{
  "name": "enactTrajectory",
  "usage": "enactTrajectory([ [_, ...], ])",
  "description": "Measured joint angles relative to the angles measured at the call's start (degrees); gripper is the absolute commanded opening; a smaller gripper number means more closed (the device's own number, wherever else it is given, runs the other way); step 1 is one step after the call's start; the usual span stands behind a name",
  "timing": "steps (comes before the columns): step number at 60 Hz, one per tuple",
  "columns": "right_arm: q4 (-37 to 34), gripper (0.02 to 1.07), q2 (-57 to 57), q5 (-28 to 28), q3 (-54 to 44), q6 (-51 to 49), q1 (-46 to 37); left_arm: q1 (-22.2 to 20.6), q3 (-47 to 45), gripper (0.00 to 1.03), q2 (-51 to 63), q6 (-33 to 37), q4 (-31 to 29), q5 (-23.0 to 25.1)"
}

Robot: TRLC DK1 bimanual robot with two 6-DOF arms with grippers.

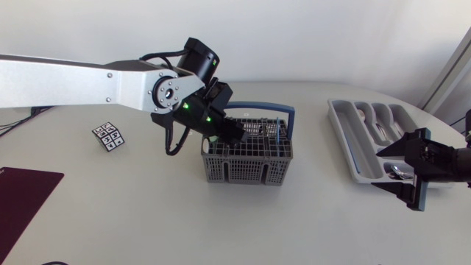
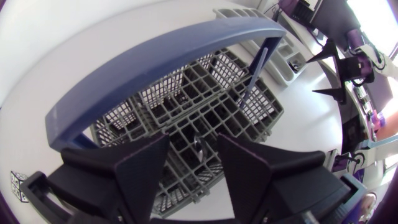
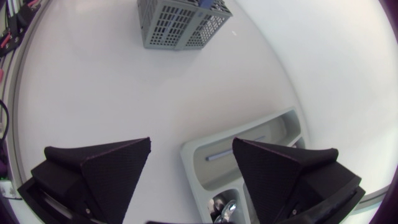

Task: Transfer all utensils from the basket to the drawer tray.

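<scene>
Within basket (image 1: pixel 246 171), utensils (image 2: pixel 199 148); within tray (image 1: pixel 353 151), spoons (image 1: pixel 379 132).

Seen from above, the left gripper (image 1: pixel 227 132) hides the basket's (image 1: pixel 250 168) far left corner. The thin metal piece (image 2: pixel 199 148) between its fingers (image 2: pixel 143 163) is too small to name. The right gripper (image 1: pixel 377 169) covers part of the tray's (image 1: pixel 344 136) near end. The maroon mat (image 1: pixel 20 199) is cut off at the left edge.

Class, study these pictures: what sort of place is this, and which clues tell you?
Probably a robotics lab bench staging a kitchen chore: a robot arm reaches over a white table holding a cutlery basket, a drawer tray and a black-and-white patterned cube.
</scene>
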Motion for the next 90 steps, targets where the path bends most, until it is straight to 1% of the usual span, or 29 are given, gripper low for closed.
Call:
enactTrajectory([
  [7, 0.3, 0.97, -4.6, -0.9, -3.2, 3.9, 4.2, -0.1, -0.1, 0.25, 0.1, -0.4, 0.8, 0.8],
  [17, 4.9, 0.97, -11.0, -0.6, -9.2, 10.3, 11.3, -0.1, -0.5, 0.14, 0.1, -1.0, 1.1, 1.7],
  [23, 6.0, 0.97, -13.0, -0.4, -10.3, 13.1, 13.9, -0.1, -1.0, 0.1, 0.1, -1.0, 1.4, 2.1],
  [25, 6.1, 0.97, -13.4, -0.1, -10.4, 13.9, 14.6, -0.1, -1.2, 0.06, 0.1, -1.0, 1.4, 2.5],
  [28, 6.2, 0.97, -13.9, 0.5, -10.4, 14.8, 15.6, 0.0, -1.4, 0.04, 0.1, -1.0, 1.4, 3.1],
  [39, 6.6, 0.97, -14.3, 2.2, -11.1, 17.5, 19.3, 0.1, -1.8, 0.04, 0.1, -1.1, 1.4, 5.2],
  [52, 7.6, 0.97, -16.4, 3.9, -12.4, 20.1, 23.2, 1.3, -2.4, 0.04, -1.9, -1.3, 1.4, 8.2],
  [58, 7.9, 0.97, -16.9, 5.0, -12.7, 20.8, 24.4, 1.9, -2.9, 0.04, -4.1, -1.5, 1.4, 10.1],
  [73, 7.9, 0.97, -19.1, 5.4, -13.2, 23.0, 26.9, 3.0, -3.3, 0.04, -10.2, -2.6, 1.3, 14.7],
  [90, 7.8, 0.98, -21.8, 5.5, -13.1, 32.2, 30.9, 4.3, -4.3, 0.04, -19.3, -2.7, 0.6, 18.2],
])
